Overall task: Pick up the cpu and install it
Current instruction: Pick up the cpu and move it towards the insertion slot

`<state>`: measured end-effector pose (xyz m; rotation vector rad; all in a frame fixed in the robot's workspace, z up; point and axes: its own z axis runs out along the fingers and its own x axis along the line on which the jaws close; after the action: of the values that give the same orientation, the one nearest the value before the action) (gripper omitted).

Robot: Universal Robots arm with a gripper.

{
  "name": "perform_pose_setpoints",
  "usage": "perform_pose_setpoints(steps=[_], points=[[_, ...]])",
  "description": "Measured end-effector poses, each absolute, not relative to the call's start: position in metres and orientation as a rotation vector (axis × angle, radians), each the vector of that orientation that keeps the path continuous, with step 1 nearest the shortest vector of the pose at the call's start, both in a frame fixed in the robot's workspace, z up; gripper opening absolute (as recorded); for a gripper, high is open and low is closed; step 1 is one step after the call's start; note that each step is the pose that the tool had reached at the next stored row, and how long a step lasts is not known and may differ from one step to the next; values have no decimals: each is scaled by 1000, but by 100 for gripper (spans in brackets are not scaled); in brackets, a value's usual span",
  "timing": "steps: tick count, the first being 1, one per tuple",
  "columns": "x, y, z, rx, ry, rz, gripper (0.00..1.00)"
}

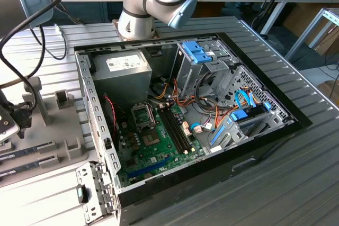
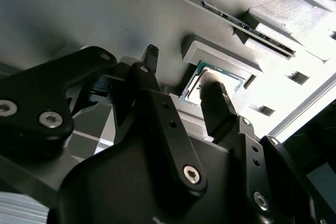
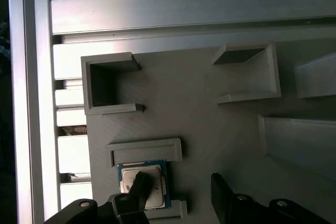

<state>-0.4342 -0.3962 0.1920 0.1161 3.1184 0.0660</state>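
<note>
Over the grey plate, the end effector is hanging with its black fingers spread wide, gripping nothing. In the first wrist view, one finger is crossing in front of the cpu, while the other is standing well to the side over bare plate. Whether the nearer finger is touching the chip cannot be told.

The cpu is lying flat, silver face up, in a shallow nest near the plate's edge. Raised walls are bracketing it on two opposite sides, and the slats of the counter are running just beyond. In the second wrist view it is showing past one fingertip.

On the exterior view's left, the plate is sitting on the counter beside the open case. Inside the case the motherboard is lying flat, its socket sitting close to the power supply.
</note>
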Motion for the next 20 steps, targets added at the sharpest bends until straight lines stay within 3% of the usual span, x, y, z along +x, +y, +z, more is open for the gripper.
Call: perform_pose_setpoints(steps=[20], points=[[-439, -396, 205, 115, 3110, 64, 60]])
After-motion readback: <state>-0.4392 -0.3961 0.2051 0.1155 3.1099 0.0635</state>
